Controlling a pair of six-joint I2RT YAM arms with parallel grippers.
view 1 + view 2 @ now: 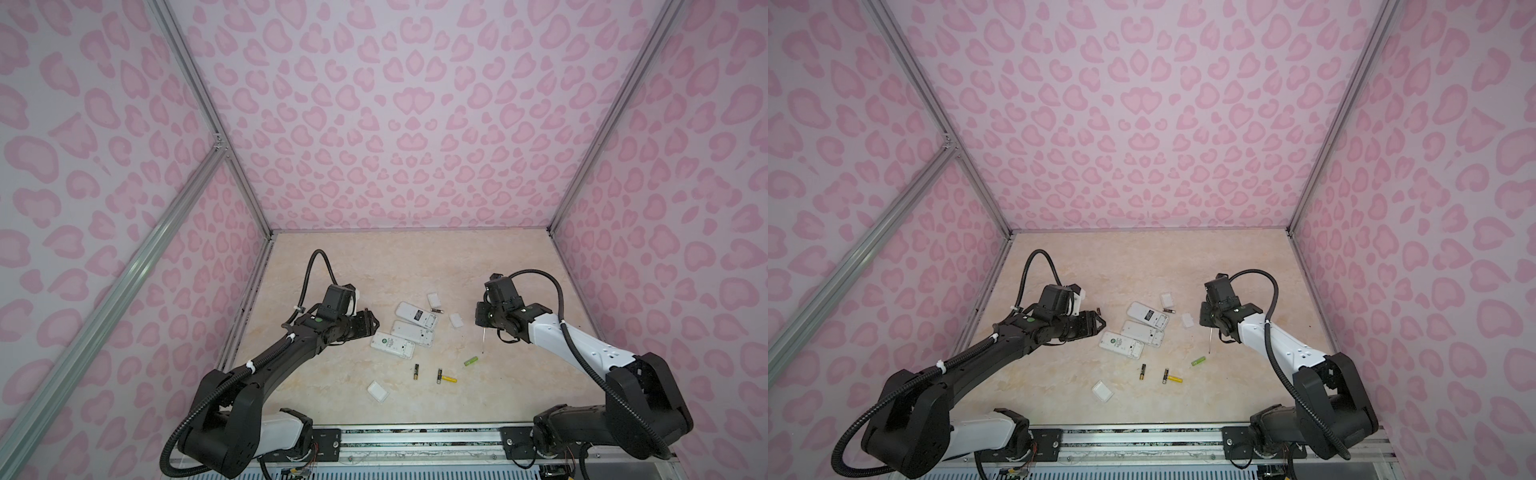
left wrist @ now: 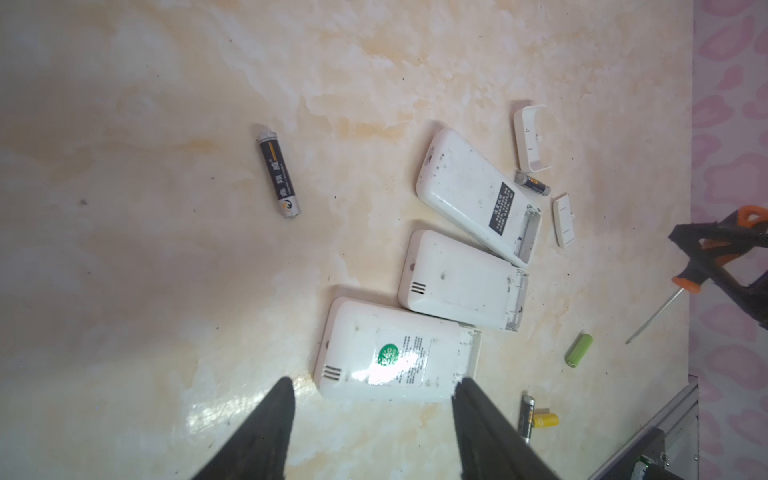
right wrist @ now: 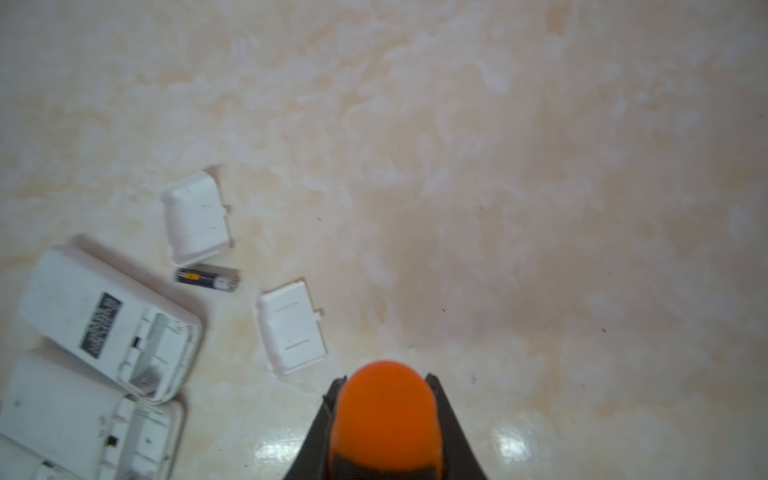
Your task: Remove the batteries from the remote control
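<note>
Six batteries (image 1: 1142,372) lie loose on the table (image 1: 1225,270) around three white remotes (image 1: 1142,332) at mid-frame in a top view. The left gripper (image 2: 374,388) hovers wide apart, empty. The right gripper (image 3: 385,378) clamps the screwdriver (image 3: 386,419).

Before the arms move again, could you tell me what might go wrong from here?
1. The right gripper holds the screwdriver tip-down close to the green battery; a swing could send it rolling.
2. The open left gripper hovers by the green-stickered remote; a careless descent could shove it into the middle remote.
3. The loose black battery near that arm may roll if brushed.
</note>
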